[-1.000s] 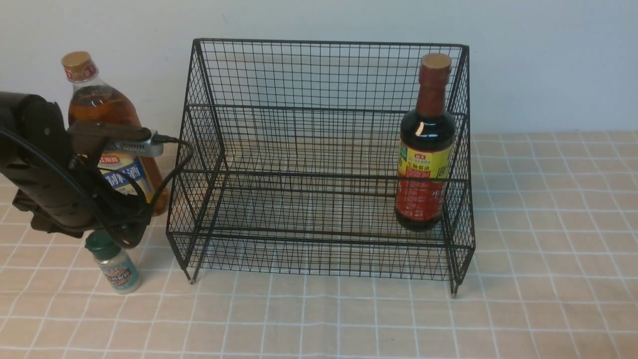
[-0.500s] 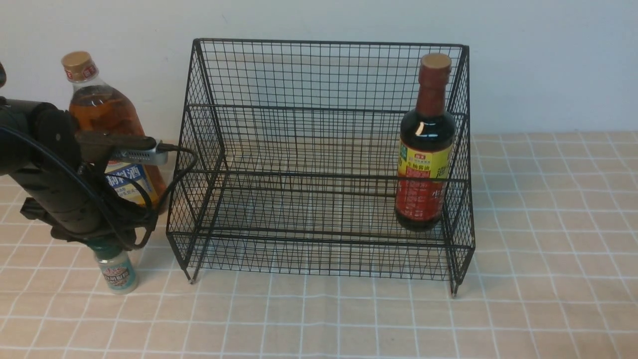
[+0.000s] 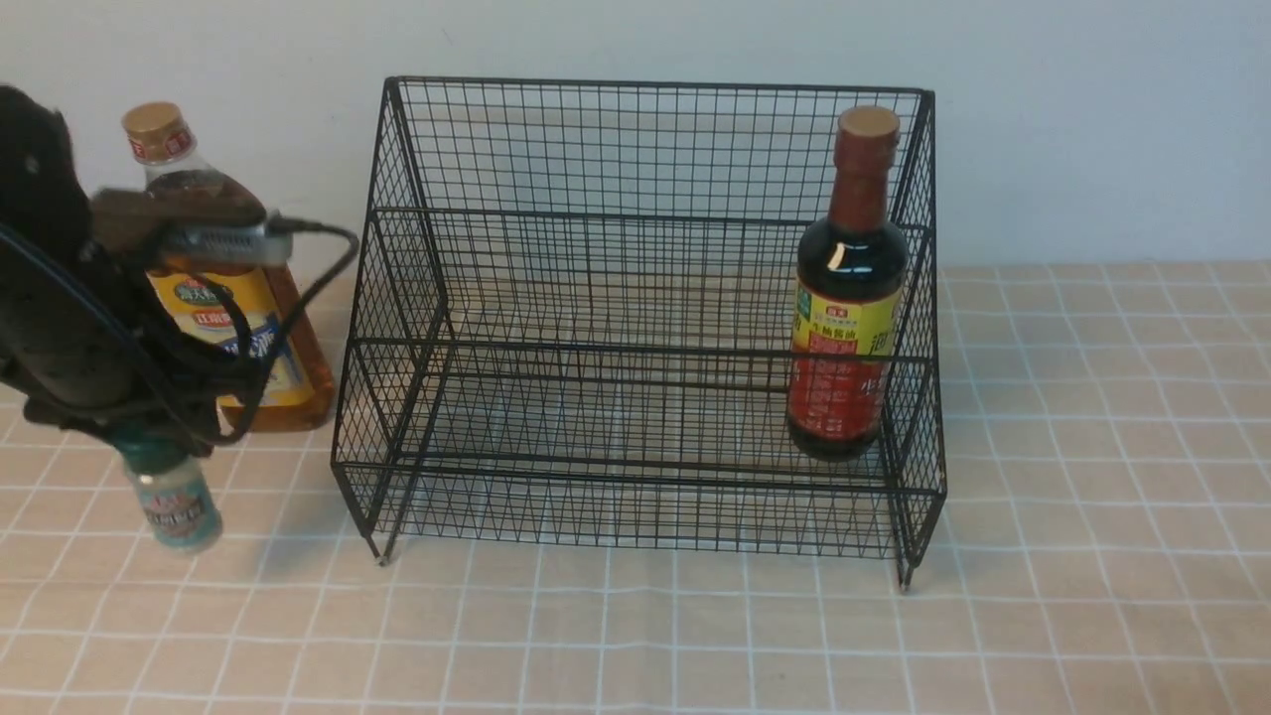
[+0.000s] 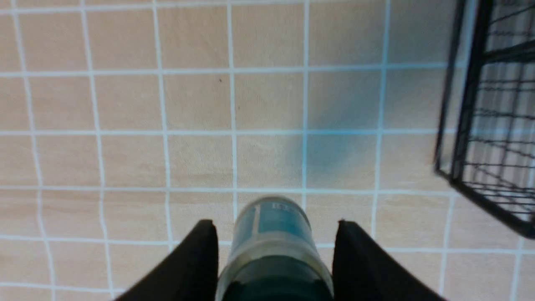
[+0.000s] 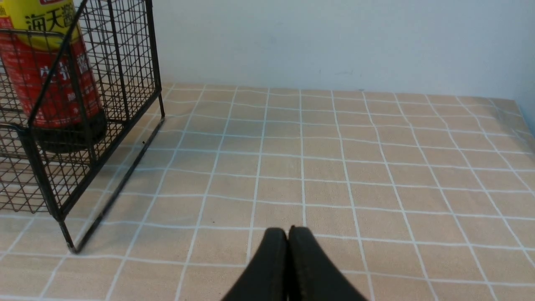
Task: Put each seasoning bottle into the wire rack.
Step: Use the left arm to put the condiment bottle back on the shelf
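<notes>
Above the checked counter (image 3: 1092, 497), left of the wire rack (image 3: 635, 149), the left hand (image 4: 273, 223) clamps the green-capped shaker (image 3: 177, 506) by its cap. The right hand (image 5: 288, 230) is closed and empty. The dark sauce bottle (image 3: 849, 328) stands inside the rack.

left tool (image 3: 149, 455) clasped shaker (image 3: 177, 508), lifted off table (image 3: 695, 636)

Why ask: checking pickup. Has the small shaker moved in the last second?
Yes. The shaker has risen and shifted left, away from the rack, in the left hand.

Bright even light; soft shadows; highlight on dark sauce bottle (image 3: 849, 288); left arm (image 3: 70, 338) motion-blurred.
</notes>
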`<state>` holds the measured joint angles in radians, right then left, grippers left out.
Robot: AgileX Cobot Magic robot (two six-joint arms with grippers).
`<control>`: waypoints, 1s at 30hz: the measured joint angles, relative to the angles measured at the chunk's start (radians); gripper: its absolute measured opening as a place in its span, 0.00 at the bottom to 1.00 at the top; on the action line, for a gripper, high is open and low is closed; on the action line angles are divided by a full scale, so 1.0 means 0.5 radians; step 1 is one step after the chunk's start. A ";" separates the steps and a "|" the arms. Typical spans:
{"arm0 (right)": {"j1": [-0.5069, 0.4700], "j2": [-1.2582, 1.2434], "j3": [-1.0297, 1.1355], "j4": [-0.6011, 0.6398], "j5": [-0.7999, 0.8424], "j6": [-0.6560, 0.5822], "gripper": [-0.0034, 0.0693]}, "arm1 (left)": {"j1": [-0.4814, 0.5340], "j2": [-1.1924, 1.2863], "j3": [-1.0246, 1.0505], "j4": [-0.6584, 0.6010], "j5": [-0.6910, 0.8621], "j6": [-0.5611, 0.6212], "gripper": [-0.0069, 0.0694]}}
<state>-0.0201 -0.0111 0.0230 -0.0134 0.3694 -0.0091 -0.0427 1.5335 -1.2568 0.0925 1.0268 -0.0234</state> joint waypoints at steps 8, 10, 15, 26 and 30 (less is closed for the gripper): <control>0.000 0.000 0.000 0.000 0.000 0.000 0.03 | -0.347 -0.269 -0.190 -0.071 -0.011 -0.004 0.51; 0.000 0.000 0.000 0.000 0.000 0.000 0.03 | -0.502 -0.254 -0.191 -0.081 -0.109 -0.025 0.51; 0.000 0.000 0.000 0.000 0.000 0.000 0.03 | -0.702 -0.085 -0.191 -0.057 -0.285 -0.197 0.51; 0.000 0.000 0.000 0.000 0.000 0.000 0.03 | -0.735 0.345 -0.191 0.075 -0.329 -0.342 0.51; 0.000 0.000 0.000 0.000 0.000 0.000 0.03 | -0.737 0.422 -0.191 0.075 -0.317 -0.349 0.51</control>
<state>-0.0201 -0.0111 0.0230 -0.0134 0.3694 -0.0091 -0.4110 1.7443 -1.3524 0.1300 0.8682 -0.1977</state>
